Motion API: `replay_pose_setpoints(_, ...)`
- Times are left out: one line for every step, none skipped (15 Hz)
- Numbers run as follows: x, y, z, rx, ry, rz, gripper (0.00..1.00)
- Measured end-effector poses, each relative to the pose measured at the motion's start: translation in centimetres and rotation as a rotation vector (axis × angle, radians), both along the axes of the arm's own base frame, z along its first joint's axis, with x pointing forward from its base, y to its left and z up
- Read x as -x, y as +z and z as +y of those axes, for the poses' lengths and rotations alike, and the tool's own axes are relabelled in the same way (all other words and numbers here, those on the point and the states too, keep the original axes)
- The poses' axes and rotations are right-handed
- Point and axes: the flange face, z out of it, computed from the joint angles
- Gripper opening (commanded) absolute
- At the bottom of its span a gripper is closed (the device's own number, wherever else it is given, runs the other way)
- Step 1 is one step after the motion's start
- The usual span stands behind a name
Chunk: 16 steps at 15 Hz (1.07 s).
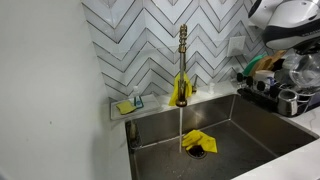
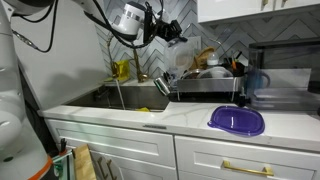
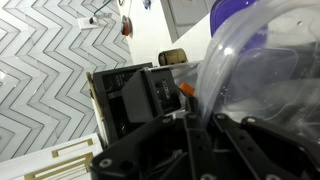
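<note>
Clear plastic, a container (image 3: 262, 85) as far as I can tell, presses right against my tool (image 3: 203, 128), whose jaws are closed, seemingly pinching its wall. I hang high above the dish rack (image 2: 205, 80). The purple lid (image 2: 237, 120) lies well apart on the bench (image 2: 190, 118).

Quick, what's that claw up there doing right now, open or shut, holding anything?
The gripper is shut, apparently pinching the edge of a clear plastic container.
</note>
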Motion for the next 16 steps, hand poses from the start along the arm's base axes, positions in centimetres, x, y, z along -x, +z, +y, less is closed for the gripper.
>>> replay_pose_setpoints(-0.4, -0.3, -0.3, -0.01, -0.002, -0.021, 0.01)
replay_pose_setpoints(-0.9, -0.7, -0.6, -0.02, -0.004, -0.042, 0.01)
replay_pose_setpoints(-1.3, -1.1, -0.8, -0.033, -0.003, -0.062, 0.01)
replay_pose_setpoints(-1.7, -1.7, -1.0, -0.05, -0.001, -0.081, 0.01)
replay_pose_setpoints(-2.1, -2.2, -0.9, -0.072, -0.003, -0.1, 0.01)
replay_pose_setpoints(-2.4, -2.6, -0.8, -0.097, -0.007, -0.117, 0.01)
replay_pose_setpoints(-2.7, -3.0, -0.7, -0.12, -0.012, -0.135, 0.01)
replay_pose_setpoints(-2.9, -3.2, -0.6, -0.141, -0.016, -0.153, 0.01)
replay_pose_setpoints(-3.2, -3.4, -0.5, -0.156, -0.02, -0.166, 0.3)
replay_pose_setpoints(-3.3, -3.6, -0.5, -0.163, -0.021, -0.172, 0.31)
replay_pose_setpoints(-3.5, -3.8, -0.6, -0.166, -0.021, -0.176, 0.37)
replay_pose_setpoints(-3.6, -3.9, -0.8, -0.167, -0.022, -0.18, 0.44)
replay_pose_setpoints(-3.8, -3.9, -0.9, -0.169, -0.021, -0.183, 0.51)
replay_pose_setpoints(-3.9, -3.7, -1.0, -0.171, -0.021, -0.189, 0.6)
replay_pose_setpoints(-4.0, -3.3, -1.0, -0.173, -0.02, -0.197, 0.67)
replay_pose_setpoints(-4.1, -2.6, -0.9, -0.176, -0.017, -0.206, 0.73)
